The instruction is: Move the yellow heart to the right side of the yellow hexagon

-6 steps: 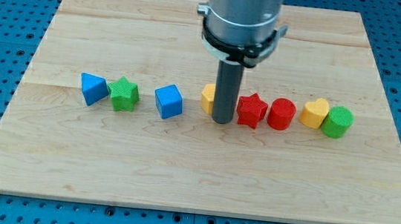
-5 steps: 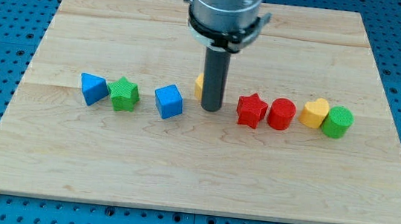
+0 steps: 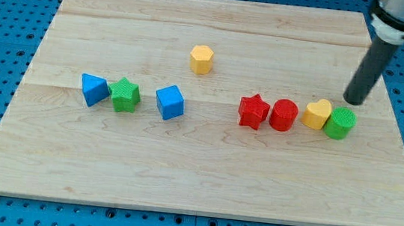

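The yellow hexagon [image 3: 202, 59] sits alone near the board's middle, towards the view's top. The yellow heart [image 3: 318, 113] stands at the view's right, touching the green cylinder [image 3: 340, 123] on its right and close to the red cylinder [image 3: 284, 115] on its left. My tip [image 3: 353, 103] rests on the board just above the green cylinder and up-right of the yellow heart, a small gap from both.
A red star [image 3: 253, 111] stands left of the red cylinder. A blue cube [image 3: 170, 102], a green star [image 3: 125, 95] and a blue triangle [image 3: 93, 89] line up at the view's left. The wooden board [image 3: 180, 178] lies on a blue pegboard.
The yellow hexagon has been pushed up and left, out of the row. My tip has left it and swung far to the view's right, to above the green cylinder.
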`<state>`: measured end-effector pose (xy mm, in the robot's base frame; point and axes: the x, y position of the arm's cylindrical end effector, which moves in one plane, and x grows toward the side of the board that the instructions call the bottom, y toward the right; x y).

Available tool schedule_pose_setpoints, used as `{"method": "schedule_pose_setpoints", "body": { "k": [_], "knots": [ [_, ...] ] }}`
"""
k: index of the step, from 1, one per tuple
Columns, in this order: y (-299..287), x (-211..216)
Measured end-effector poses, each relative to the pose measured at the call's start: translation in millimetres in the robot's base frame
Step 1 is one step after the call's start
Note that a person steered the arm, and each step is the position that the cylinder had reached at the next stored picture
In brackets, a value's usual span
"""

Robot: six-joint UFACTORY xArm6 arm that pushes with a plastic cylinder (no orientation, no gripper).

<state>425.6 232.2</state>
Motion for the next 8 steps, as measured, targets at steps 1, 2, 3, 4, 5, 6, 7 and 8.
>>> {"method": "schedule_pose_setpoints", "body": {
  "k": [1, 2, 3, 4, 5, 6, 7, 8],
  "knots": [
    [-58, 28],
    [-47, 61],
    [-91, 58],
    [-147, 14],
    [-167, -9],
    [-129, 24],
    [-76, 17],
    [-77, 3]
  ]
}}
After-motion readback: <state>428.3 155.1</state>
